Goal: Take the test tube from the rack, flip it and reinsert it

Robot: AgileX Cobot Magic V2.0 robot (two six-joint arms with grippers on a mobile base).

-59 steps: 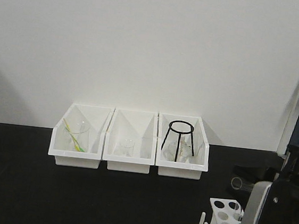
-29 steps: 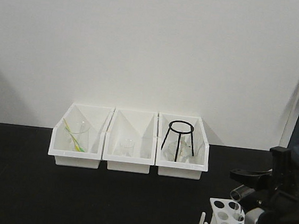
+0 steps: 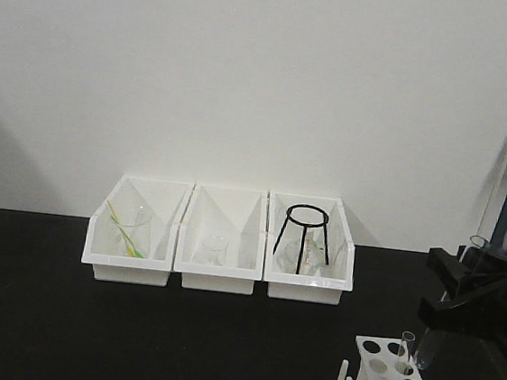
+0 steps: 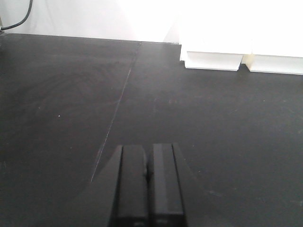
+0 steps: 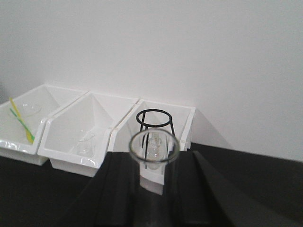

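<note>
The white rack [image 3: 377,377] stands at the table's front right, with one clear tube [image 3: 406,349] upright in a hole. My right gripper [image 3: 453,293] is shut on the test tube [image 3: 428,349] and holds it above and just right of the rack. The tube is tilted, with its open end up and to the right. In the right wrist view the tube's open lipped end [image 5: 154,163] faces the camera between the jaws of the right gripper [image 5: 154,156]. My left gripper [image 4: 148,156] is shut and empty over bare black table.
Three white open-front bins [image 3: 132,268] [image 3: 217,280] [image 3: 306,289] stand in a row at the back wall. They hold clear beakers, a yellow-green item [image 3: 127,231] and a black tripod ring stand [image 3: 306,215]. The bins also show in the right wrist view [image 5: 71,151].
My right gripper has risen a little higher above the rack. The test tube came up with it, clear of the rack's top plate.
</note>
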